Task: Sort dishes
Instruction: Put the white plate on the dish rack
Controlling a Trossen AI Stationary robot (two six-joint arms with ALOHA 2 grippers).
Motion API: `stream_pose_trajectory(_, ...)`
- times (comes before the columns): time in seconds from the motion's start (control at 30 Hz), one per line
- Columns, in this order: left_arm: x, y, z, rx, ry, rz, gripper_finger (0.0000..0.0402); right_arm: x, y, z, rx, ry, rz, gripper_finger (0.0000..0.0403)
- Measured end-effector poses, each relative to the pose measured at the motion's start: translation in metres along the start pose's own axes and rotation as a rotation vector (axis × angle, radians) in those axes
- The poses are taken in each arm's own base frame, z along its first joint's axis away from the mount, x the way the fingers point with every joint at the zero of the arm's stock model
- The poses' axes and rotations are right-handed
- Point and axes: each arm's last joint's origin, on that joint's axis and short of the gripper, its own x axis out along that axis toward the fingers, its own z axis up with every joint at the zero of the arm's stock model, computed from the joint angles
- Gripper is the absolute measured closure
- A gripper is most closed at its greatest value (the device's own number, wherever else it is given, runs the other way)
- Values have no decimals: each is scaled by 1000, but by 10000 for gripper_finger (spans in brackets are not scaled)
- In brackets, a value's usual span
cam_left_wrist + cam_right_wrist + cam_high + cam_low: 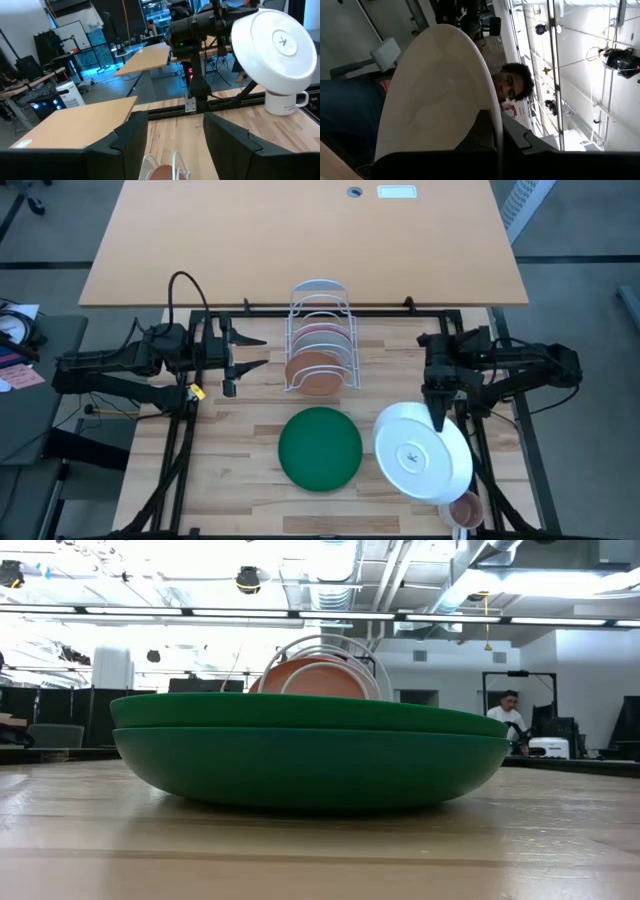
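My right gripper (439, 420) is shut on the white plate (423, 452), which hangs tilted above the table's near right part, over a small mug (466, 509). The left wrist view shows the white plate (275, 42) with its underside turned toward it. Two dark green plates lie stacked on the wood at near centre. A terracotta plate, a pale grey plate and a pink plate (321, 335) stand on edge in the white wire rack (320, 310). My left gripper (252, 352) waits open, left of the rack, with nothing between its fingers. My right gripper pinches the white plate's rim (495, 125) at its far edge, one finger (482, 131) on each face. The fingers come from the table's far side, about level. The plate is lifted clear and tilted, its underside (410, 455) facing up and toward the left arm.
The rack stands at the far centre of the work surface, with free slots behind the three plates. In the low view the green plates fill the foreground and hide most of the table. A person (508, 712) sits in the room beyond.
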Motion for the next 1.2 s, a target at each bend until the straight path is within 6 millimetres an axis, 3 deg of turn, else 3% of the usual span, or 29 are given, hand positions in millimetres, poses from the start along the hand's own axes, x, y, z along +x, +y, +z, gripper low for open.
stream_pose_trajectory(0.3,0,0,-1,-1,6,-2,215,1,-5,1,-5,27,-163,402)
stream_pose_trajectory(0.67,0,0,-1,-10,6,-1,215,30,-21,16,-126,-81,-324,401)
stream_pose_trajectory(0.9,0,0,-1,-15,12,-3,215,25,-40,18,-183,26,-760,400)
stream_pose_trajectory(1.2,0,0,-1,-15,12,-3,215,10,-56,18,-288,318,-1353,401)
